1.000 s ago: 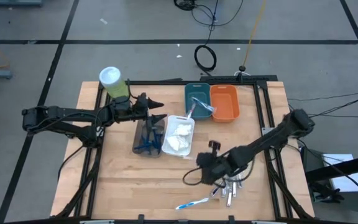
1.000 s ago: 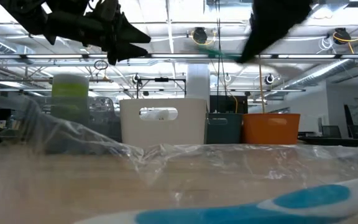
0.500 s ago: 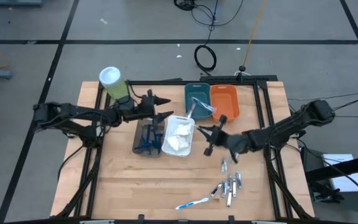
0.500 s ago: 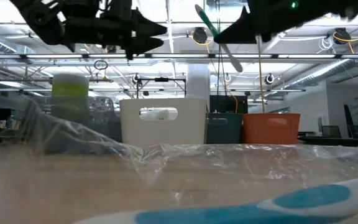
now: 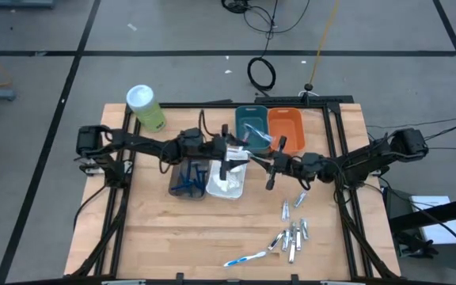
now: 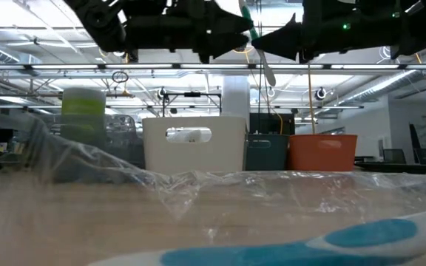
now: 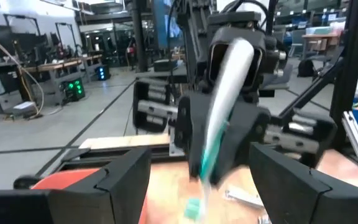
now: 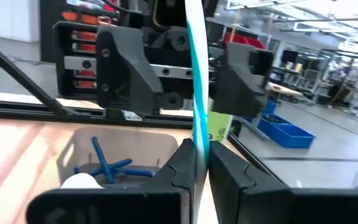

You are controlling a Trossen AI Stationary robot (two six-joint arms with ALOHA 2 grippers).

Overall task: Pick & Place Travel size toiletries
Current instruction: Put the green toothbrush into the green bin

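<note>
The right claw [image 5: 269, 164] has risen from near the counter's front edge, where the silvery tubes [image 5: 294, 234] lie, to mid-counter, carrying a green-and-white toothbrush [image 8: 197, 106]; the left claw [image 5: 236, 157] has reached over the white bin [image 5: 229, 184] to face it, fingers spread.

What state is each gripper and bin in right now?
right gripper: shut on a green and white toothbrush, raised
left gripper: open, facing it, holding nothing
brown bin: holds dark blue razors
white bin: holds white pads
orange bin: empty
</note>
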